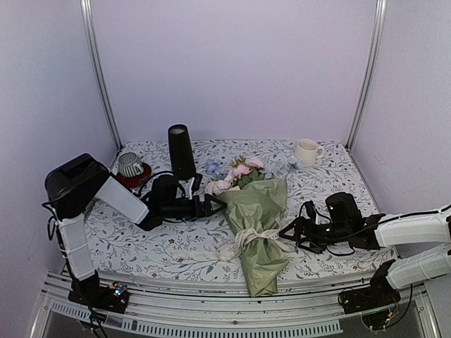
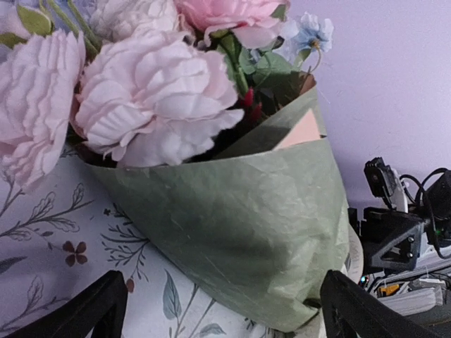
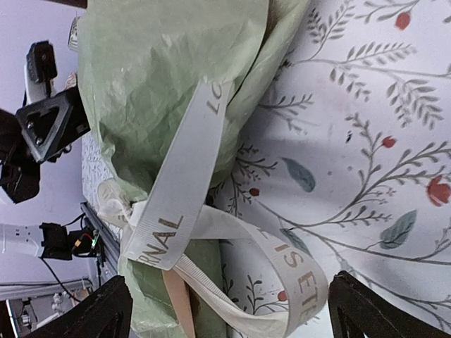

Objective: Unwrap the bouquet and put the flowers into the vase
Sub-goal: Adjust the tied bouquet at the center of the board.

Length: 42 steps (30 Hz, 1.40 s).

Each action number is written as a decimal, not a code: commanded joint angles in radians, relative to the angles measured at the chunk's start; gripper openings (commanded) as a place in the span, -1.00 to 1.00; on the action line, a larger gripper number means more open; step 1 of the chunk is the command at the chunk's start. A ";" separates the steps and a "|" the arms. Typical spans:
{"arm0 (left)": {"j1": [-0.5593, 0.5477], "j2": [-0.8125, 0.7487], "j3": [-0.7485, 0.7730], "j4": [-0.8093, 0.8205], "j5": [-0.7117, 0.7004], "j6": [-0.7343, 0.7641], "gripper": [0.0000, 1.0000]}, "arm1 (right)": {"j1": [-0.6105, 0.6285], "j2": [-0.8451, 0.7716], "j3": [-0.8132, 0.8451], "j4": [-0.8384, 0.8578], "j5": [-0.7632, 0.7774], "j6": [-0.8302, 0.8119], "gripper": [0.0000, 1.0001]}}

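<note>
White shells clad the left arm point(image 1: 70, 243) and right arm point(image 1: 412, 227); left hand point(image 1: 217, 205) and right hand point(image 1: 285, 234) are black (thin cables trailing).

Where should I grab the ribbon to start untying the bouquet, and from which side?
Take the loose loop of the ribbon that lies on the tablecloth beside the bouquet, not the band tight across the paper. Come from the right with the open right tool: the loop trails toward it, clear of the paper.
</note>
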 commanded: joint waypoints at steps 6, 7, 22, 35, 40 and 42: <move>0.010 -0.267 -0.128 -0.136 -0.065 0.115 0.96 | -0.024 -0.145 0.114 -0.237 0.244 -0.170 0.97; 0.008 -0.300 -0.138 -0.159 -0.069 0.125 0.96 | -0.024 -0.157 0.118 -0.236 0.258 -0.180 0.97; -0.057 -0.793 -0.274 -0.562 -0.217 0.381 0.96 | -0.024 -0.207 0.174 -0.154 0.421 -0.443 0.97; -0.169 -0.932 -0.370 -0.634 -0.267 0.476 0.96 | -0.023 -0.109 0.110 0.073 0.519 -0.559 0.97; -0.239 -0.902 -0.356 -0.701 -0.353 0.493 0.96 | -0.024 -0.138 0.001 0.194 0.503 -0.575 0.98; -0.257 -0.882 -0.350 -0.723 -0.366 0.488 0.96 | -0.024 -0.145 -0.009 0.203 0.505 -0.583 0.97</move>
